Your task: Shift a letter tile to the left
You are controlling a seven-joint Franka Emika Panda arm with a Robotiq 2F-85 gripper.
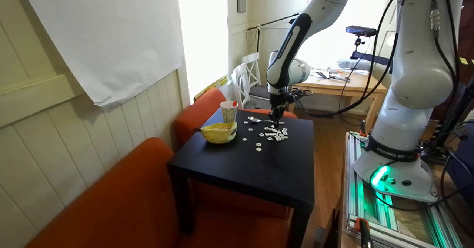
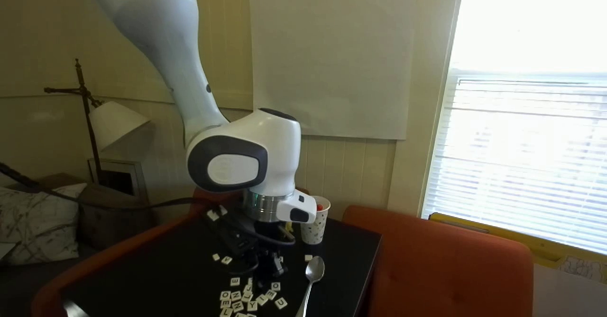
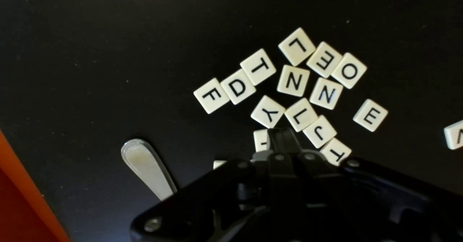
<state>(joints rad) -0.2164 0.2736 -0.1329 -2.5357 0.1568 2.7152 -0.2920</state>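
White letter tiles lie scattered on the black table (image 1: 237, 166). In the wrist view a Y tile (image 3: 267, 111), an L tile (image 3: 301, 114), a J tile (image 3: 319, 131) and a T tile (image 3: 336, 152) lie around the fingertips. A tile (image 3: 259, 140) just left of the fingertips is partly hidden by them; I cannot tell whether they touch it. Another tile (image 3: 218, 164) is mostly hidden by the gripper's linkage. My gripper (image 3: 284, 135) is shut with nothing visible between its fingers. It points down low over the tiles (image 1: 278, 134) in an exterior view (image 1: 277, 122).
A spoon (image 3: 146, 168) lies left of the gripper in the wrist view. A patterned paper cup (image 1: 229, 112) and a yellow bowl (image 1: 217, 135) stand on the table. Orange seats (image 1: 140, 177) border it. A loose E tile (image 3: 370, 115) lies off to the right.
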